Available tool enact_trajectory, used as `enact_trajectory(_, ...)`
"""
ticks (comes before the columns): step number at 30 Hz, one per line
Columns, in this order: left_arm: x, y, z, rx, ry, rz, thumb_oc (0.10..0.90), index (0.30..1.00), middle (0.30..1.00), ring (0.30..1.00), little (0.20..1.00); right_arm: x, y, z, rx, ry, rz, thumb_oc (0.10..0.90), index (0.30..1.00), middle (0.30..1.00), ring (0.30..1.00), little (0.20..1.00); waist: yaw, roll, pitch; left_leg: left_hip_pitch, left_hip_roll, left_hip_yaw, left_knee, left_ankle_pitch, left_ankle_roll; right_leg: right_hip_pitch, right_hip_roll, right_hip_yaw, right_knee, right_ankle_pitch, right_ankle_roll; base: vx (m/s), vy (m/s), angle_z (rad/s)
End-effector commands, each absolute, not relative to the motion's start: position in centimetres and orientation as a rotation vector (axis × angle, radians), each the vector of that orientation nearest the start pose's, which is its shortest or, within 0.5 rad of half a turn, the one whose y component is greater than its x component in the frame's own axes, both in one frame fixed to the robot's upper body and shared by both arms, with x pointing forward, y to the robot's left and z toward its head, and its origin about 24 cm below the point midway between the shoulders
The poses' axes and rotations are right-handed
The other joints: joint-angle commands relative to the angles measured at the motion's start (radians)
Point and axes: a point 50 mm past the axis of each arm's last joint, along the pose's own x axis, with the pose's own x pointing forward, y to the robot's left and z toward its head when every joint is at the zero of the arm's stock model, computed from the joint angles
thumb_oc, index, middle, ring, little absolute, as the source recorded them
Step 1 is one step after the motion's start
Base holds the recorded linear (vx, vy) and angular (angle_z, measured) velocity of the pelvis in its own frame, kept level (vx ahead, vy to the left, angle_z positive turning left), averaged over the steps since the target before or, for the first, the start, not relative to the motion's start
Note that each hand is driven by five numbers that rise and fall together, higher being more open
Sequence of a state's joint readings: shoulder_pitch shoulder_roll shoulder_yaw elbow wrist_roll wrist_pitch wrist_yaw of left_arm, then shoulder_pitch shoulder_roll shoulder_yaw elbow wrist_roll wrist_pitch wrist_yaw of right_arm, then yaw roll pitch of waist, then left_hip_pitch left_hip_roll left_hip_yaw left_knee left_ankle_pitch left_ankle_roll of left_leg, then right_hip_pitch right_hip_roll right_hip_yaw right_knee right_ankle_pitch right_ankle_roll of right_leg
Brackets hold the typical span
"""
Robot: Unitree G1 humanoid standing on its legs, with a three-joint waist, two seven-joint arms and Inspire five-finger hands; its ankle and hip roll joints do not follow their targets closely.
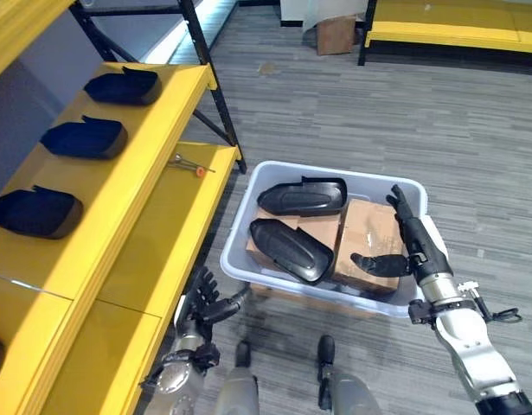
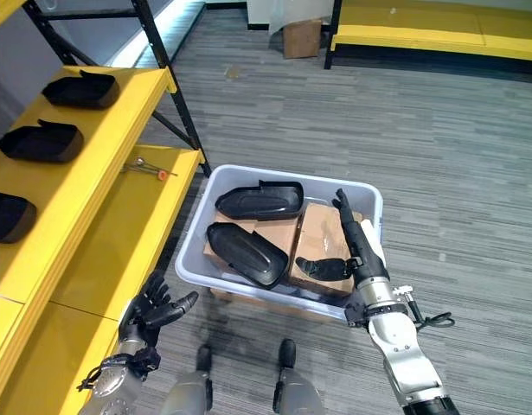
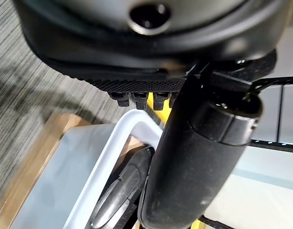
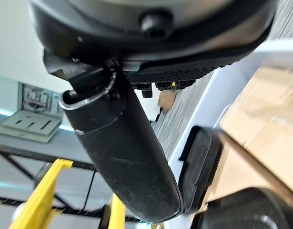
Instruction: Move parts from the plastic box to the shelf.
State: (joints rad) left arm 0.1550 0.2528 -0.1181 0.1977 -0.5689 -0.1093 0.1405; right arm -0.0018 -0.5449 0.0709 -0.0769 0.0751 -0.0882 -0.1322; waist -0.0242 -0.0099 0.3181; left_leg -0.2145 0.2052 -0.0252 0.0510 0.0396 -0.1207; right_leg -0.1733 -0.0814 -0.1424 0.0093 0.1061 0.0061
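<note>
A pale plastic box (image 1: 236, 239) stands on a cardboard box beside the yellow shelf (image 1: 127, 186). Two black moulded parts, one at the back (image 1: 302, 197) and one nearer (image 1: 291, 249), lie in it on cardboard boxes (image 1: 369, 232). Three more black parts (image 1: 84, 138) sit in a row on the shelf's middle board. My right hand (image 1: 414, 238) hovers over the box's right side, open, its fingers straight and the thumb out above the cardboard. Low by the box's near left corner is my left hand (image 1: 201, 307), open with spread fingers and holding nothing.
A small tool with an orange tip (image 1: 189, 166) lies on the shelf's lower board. A black rack post (image 1: 215, 95) stands behind the box. Far back are a cardboard carton (image 1: 336, 35) and another yellow rack (image 1: 456, 36). Grey floor spreads right of the box.
</note>
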Motion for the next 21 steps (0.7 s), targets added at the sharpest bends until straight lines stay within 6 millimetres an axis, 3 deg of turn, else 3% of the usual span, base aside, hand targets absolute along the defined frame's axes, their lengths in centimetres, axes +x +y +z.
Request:
enact_trajectory(1, 21.1, 21.8, 1.2, -0.236, 0.075, 0.165, 0.900, 1.000, 1.000, 1.000, 1.000, 24.8, -21.7, 14.2, -0.516, -0.455, -0.019, 0.900, 1.000, 1.000, 1.000, 1.000, 0.010, -0.007, -0.064, 0.011, -0.042, 0.022, 0.038, 0.047, 0.023, 0.108, -0.104, 0.067, -0.007, -0.072, 0.113, 0.07, 0.167, -0.59)
enact_trajectory(7, 21.3, 23.9, 3.2, -0.148, 0.002, 0.178, 0.900, 1.000, 1.000, 1.000, 1.000, 26.3, -22.3, 17.3, -0.617, -0.562, -0.076, 0.900, 1.000, 1.000, 1.000, 1.000, 0.039, -0.062, -0.010, -0.027, -0.081, 0.109, 0.066, -0.001, 0.055, 0.034, -0.142, 0.098, -0.032, -0.012, 0.146, -0.01, 0.139, -0.47)
enact_trajectory(11, 21.5, 24.1, 3.9, -0.133, -0.017, 0.174, 0.900, 1.000, 1.000, 1.000, 1.000, 26.7, -24.7, 20.0, -0.810, -0.604, -0.168, 0.900, 1.000, 1.000, 1.000, 1.000, 0.045, -0.082, 0.026, -0.074, -0.095, 0.109, 0.082, -0.007, 0.060, -0.002, -0.160, 0.082, -0.033, 0.003, 0.153, -0.01, 0.048, 0.01)
enact_trajectory(14, 21.6, 24.0, 4.1, -0.131, -0.022, 0.168, 0.900, 1.000, 1.000, 1.000, 1.000, 26.8, -25.5, 20.9, -0.876, -0.611, -0.188, 0.900, 1.000, 1.000, 1.000, 1.000, 0.046, -0.084, 0.042, -0.093, -0.096, 0.105, 0.082, -0.001, 0.060, -0.022, -0.164, 0.076, -0.027, 0.006, 0.154, -0.03, 0.006, 0.17)
enact_trajectory(17, 21.6, 24.2, 4.5, -0.126, -0.037, 0.159, 0.900, 1.000, 1.000, 1.000, 1.000, 27.2, -27.2, 23.1, -1.112, -0.603, -0.233, 0.900, 1.000, 1.000, 1.000, 1.000, 0.054, -0.088, 0.078, -0.118, -0.090, 0.099, 0.080, 0.010, 0.052, -0.052, -0.161, 0.066, -0.013, 0.006, 0.152, -0.04, -0.031, 0.06)
enact_trajectory(21, 21.7, 24.2, 4.7, -0.125, -0.044, 0.154, 0.900, 1.000, 1.000, 1.000, 1.000, 27.9, -28.4, 24.4, -1.255, -0.569, -0.262, 0.900, 1.000, 1.000, 1.000, 1.000, 0.061, -0.086, 0.099, -0.136, -0.083, 0.095, 0.066, 0.032, 0.044, -0.079, -0.158, 0.061, -0.007, 0.012, 0.151, -0.04, -0.049, 0.06)
